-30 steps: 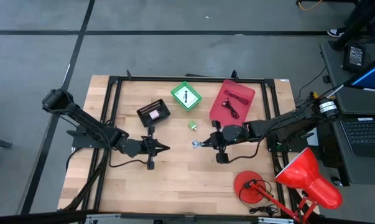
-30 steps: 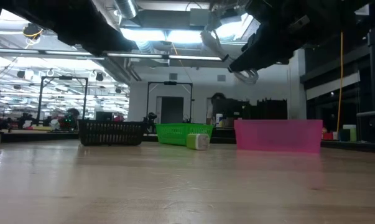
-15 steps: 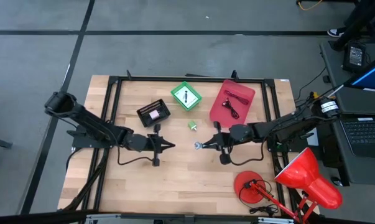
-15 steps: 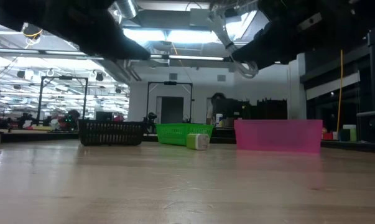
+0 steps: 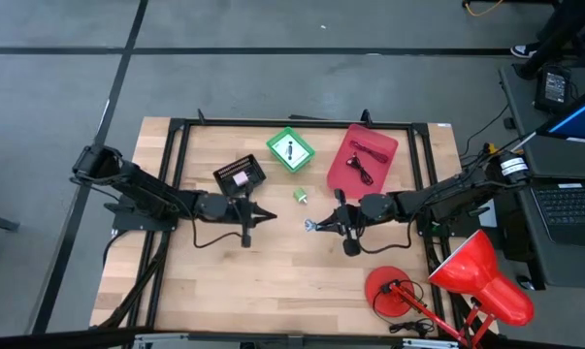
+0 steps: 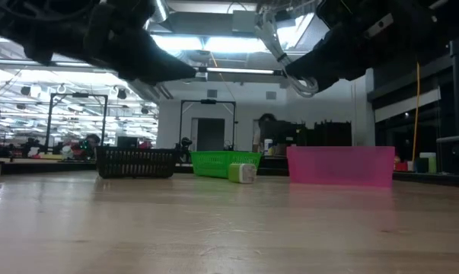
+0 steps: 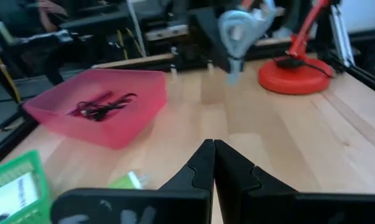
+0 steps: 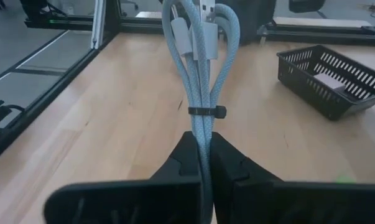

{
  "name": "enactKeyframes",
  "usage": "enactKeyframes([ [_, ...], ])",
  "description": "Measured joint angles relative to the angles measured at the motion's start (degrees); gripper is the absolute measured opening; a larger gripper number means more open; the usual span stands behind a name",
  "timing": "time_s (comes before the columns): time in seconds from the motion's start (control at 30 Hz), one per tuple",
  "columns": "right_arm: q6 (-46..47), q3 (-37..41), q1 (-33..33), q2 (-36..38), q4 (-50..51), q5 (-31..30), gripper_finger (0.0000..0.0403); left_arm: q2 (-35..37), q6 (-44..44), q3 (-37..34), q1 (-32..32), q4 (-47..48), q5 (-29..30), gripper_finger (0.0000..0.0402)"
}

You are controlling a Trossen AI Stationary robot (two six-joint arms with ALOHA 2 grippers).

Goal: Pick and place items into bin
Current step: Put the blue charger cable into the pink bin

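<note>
My right gripper (image 5: 323, 225) is over the table's middle, shut on a pale blue-grey cable bundle (image 8: 203, 62) bound by a black tie. My left gripper (image 5: 265, 215) hovers shut a short way to its left, its tips pointing at the bundle (image 7: 237, 31) and touching nothing. A small green piece (image 5: 301, 196) lies on the wood just beyond them. The pink bin (image 5: 362, 155) holds a black and a red cable. The green bin (image 5: 290, 149) holds a white card. The black basket (image 5: 240, 176) has something pink inside. My right gripper pinches the cable bundle between its two fingers at the end of the coil below the black tie (image 8: 203, 134). The fingers come level from the table's right and lie along the bundle. It sticks out ahead of them, lifted clear of the table (image 6: 301, 82).
A red desk lamp (image 5: 467, 276) stands at the near right corner, its round base (image 5: 389, 291) on the near side of my right arm. A black frame (image 5: 176, 136) runs around the work area. Bare wood (image 5: 273, 281) lies toward the near edge.
My left gripper has moved toward the table's right and a little toward the far edge, closing on the held bundle, and stayed shut. My right gripper has kept almost still with the bundle in its fingers.
</note>
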State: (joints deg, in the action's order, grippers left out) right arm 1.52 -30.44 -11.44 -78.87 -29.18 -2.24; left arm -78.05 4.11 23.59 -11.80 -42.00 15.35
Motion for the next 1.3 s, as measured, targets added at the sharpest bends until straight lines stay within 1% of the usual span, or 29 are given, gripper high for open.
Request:
enactKeyframes([
  [0.17,0.0,0.0,0.0,0.0,0.2,0.0,0.0,0.7,-0.3,-3.4,1.6,-6.7,0.0,0.0003],
  [0.37,0.2,0.0,0.0,0.0,0.2,0.0,0.0,0.7,-0.4,-3.4,1.8,-7.0,-0.1,0.0003],
  [0.47,0.2,0.0,0.0,0.0,-0.6,-0.2,0.0,0.7,-1.9,-3.4,1.8,-6.9,-0.1,0.0003],
  [0.63,-0.1,0.0,0.3,0.0,-0.7,-5.3,0.0,0.7,-3.5,-3.4,1.7,-6.9,0.0,0.0003],
  [0.7,0.1,0.0,0.9,0.0,-0.4,-6.1,0.0,0.7,-4.2,-3.4,1.7,-6.7,0.0,0.0003],
  [0.73,0.9,0.0,1.3,0.2,-0.2,-7.1,0.0,0.7,-4.6,-3.4,1.7,-6.6,-0.1,0.0003],
  [0.83,3.4,-0.2,2.5,1.9,1.4,-13.0,0.0,0.7,-6.4,-3.4,1.7,-6.6,0.0,0.0003],
  [1.0,8.4,-0.1,3.5,6.0,9.9,-21.7,0.0,0.7,-10.8,-3.4,1.7,-6.6,0.0,0.0003],
  [1.17,14.0,-0.1,3.6,11.3,22.1,-33.4,0.0,0.7,-12.5,-3.4,1.7,-6.2,0.0,0.0003],
  [1.3,20.1,-0.1,3.6,15.9,32.8,-39.8,0.0,0.7,-12.5,-3.4,1.7,-6.2,0.0,0.0003],
])
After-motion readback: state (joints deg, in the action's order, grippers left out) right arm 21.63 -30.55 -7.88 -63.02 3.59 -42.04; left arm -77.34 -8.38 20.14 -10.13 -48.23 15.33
